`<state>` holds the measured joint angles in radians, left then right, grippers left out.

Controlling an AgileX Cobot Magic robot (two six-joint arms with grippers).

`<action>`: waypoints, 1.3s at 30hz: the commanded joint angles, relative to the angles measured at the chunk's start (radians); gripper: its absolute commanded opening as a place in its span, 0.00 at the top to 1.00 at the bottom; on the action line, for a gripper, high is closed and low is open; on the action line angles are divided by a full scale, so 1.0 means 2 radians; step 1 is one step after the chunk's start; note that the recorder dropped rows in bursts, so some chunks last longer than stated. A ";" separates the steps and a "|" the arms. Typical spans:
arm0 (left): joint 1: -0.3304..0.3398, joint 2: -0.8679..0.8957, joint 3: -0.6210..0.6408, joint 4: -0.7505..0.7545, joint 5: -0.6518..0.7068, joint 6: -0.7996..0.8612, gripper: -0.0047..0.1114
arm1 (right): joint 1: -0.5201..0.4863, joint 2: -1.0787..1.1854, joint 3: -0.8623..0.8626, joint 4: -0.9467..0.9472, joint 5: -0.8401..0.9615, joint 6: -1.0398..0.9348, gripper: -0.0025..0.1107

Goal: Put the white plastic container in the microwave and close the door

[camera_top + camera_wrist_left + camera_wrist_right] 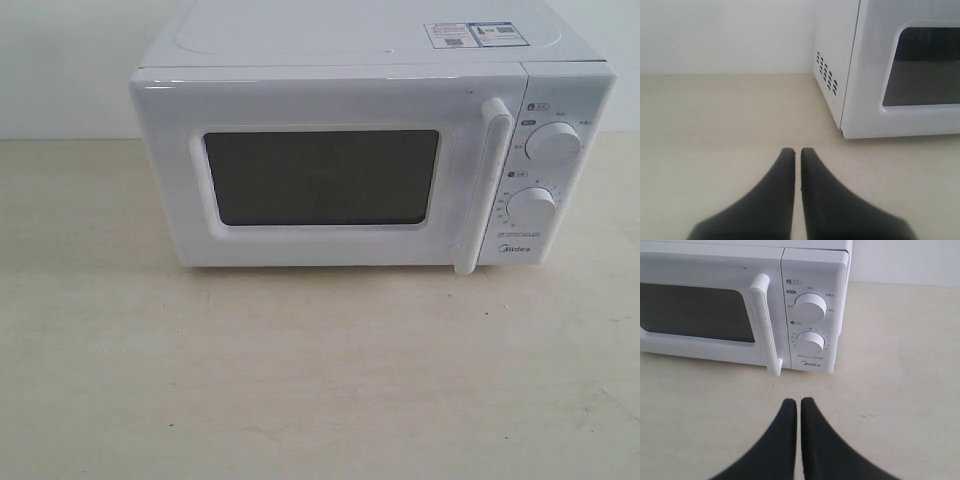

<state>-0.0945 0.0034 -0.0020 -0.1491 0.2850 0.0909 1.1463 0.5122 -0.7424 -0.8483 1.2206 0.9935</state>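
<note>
My left jaws and right jaws are each pressed together on nothing, well above the worktop (pixel 300 390) before the microwave (pixel 330 40), its door (pixel 320 178) shut, parked at ready I judge, since the white plastic container shows in no view.

All you can see of your left gripper (pixel 798 152) is a pair of smooth matte-black fingers (pixel 772 197), broad at the base and sweeping in to narrow rounded tips. Your right gripper (pixel 799 402) has the same black curved fingers (pixel 827 445).
</note>
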 commanded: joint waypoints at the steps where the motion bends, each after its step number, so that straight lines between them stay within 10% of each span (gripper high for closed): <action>1: 0.002 -0.002 0.001 0.003 -0.001 -0.005 0.92 | 0.001 -0.001 0.002 -0.005 0.000 -0.003 0.98; 7: 0.002 -0.002 0.001 0.003 -0.001 -0.005 0.92 | -0.057 -0.001 0.006 -0.014 -0.016 0.013 0.98; 14: 0.002 -0.002 0.001 0.003 -0.001 -0.005 0.92 | -0.305 -0.047 0.146 0.001 -0.499 -0.014 0.98; 20: 0.002 -0.002 0.001 0.003 -0.001 -0.005 0.92 | -0.432 -0.119 0.252 0.001 -0.636 0.031 0.98; 39: 0.002 -0.002 0.001 0.003 -0.001 -0.005 0.92 | -0.464 -0.256 0.356 0.004 -0.650 0.063 0.98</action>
<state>-0.0945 0.0034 -0.0020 -0.1491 0.2850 0.0909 0.2214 0.0065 -0.0346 -0.8341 -0.0681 1.1124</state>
